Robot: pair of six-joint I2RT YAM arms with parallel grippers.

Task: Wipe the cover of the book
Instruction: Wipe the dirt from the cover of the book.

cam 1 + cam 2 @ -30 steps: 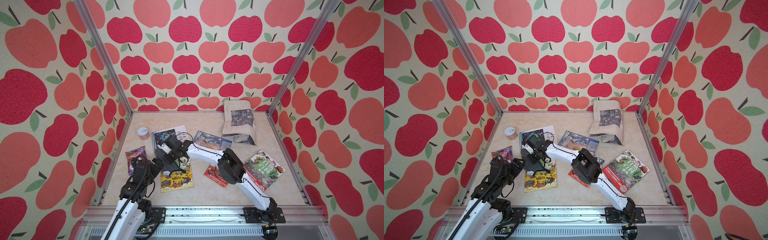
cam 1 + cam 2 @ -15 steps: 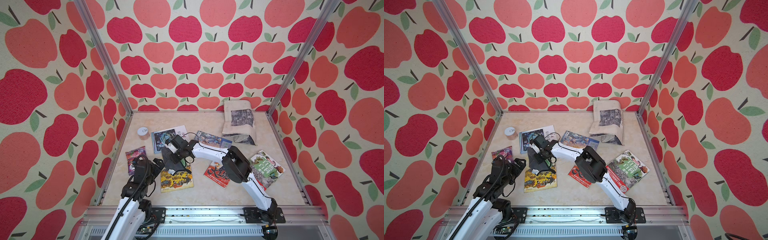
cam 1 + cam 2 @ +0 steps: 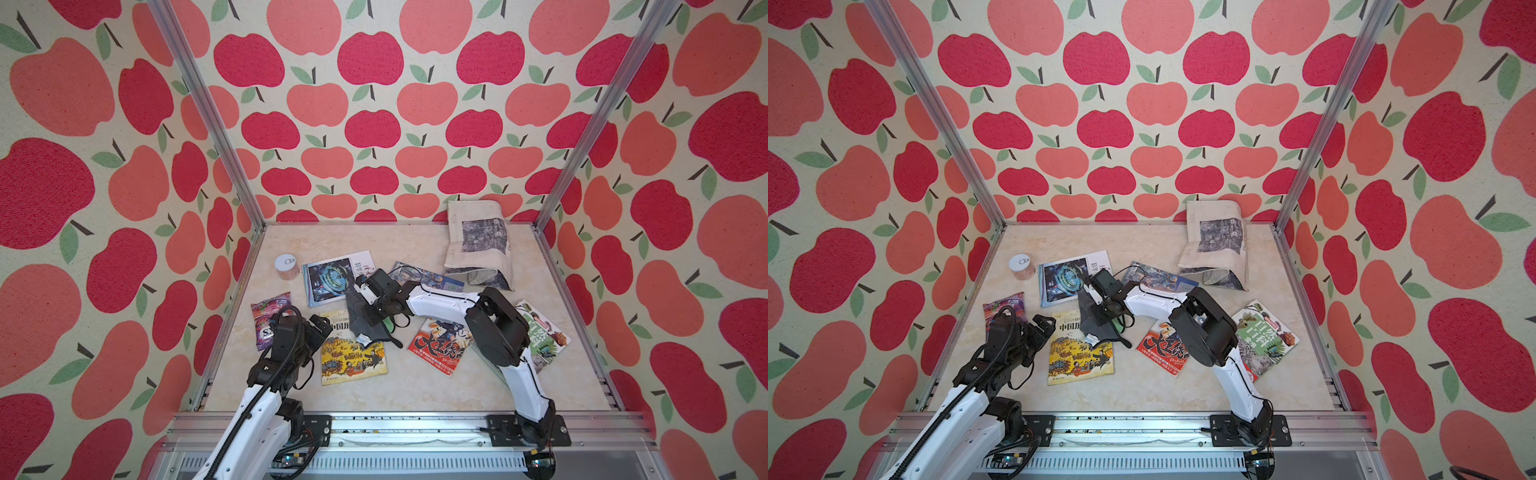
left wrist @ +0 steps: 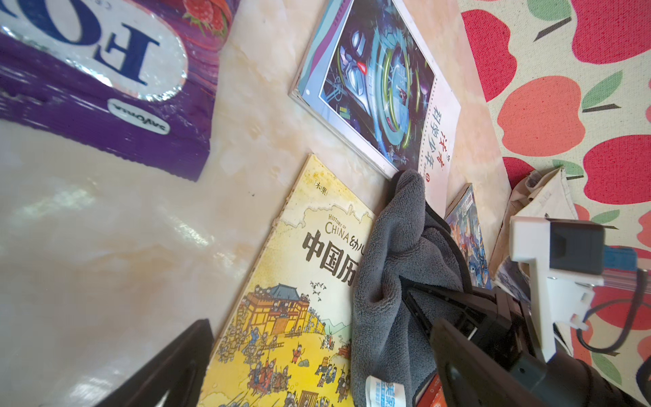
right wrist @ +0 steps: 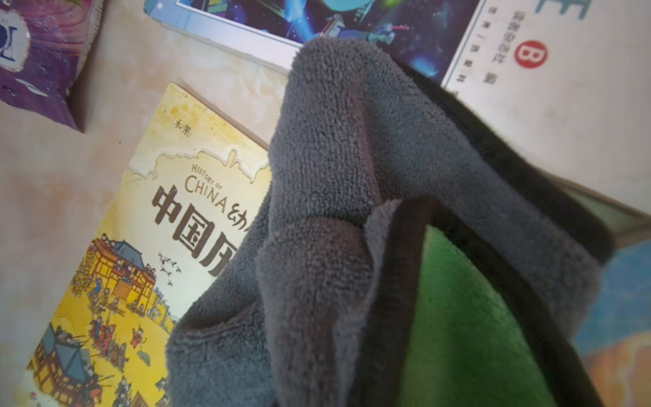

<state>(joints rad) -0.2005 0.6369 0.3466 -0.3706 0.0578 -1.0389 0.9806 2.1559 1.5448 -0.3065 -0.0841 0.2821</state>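
Setting: apple-print walls [image 3: 374,124] round a glossy marble-look table [image 3: 415,386] strewn with books.
Task item: yellow book [image 3: 351,357], flat on the table near the front, between the two arms; judged the one to be wiped.
Cloth [image 3: 361,320]: grey, bunched, draped over the yellow book's far right corner and also over a corner of the blue book [image 3: 332,276] behind it.
Right gripper [image 3: 372,318]: clenched on the cloth, reaching in across the table.
Left gripper [image 3: 318,328]: released wide, holding nothing, beside the yellow book's far left corner, near the bag [image 3: 270,320].
Progress: wiping is under way; the cloth has just swept left to right across the far part of the cover.
Risk, sliding: nothing pins the thin book, and a dragging cloth may push it across the slick table.
Risk, coverage: a bunched cloth touches only a strip, so passes may miss most of the cover.
Risk, snag: trailing folds may catch and shift the blue book.
Risk, collision: both arms work close together, and a sweep toward the left gripper may strike it.
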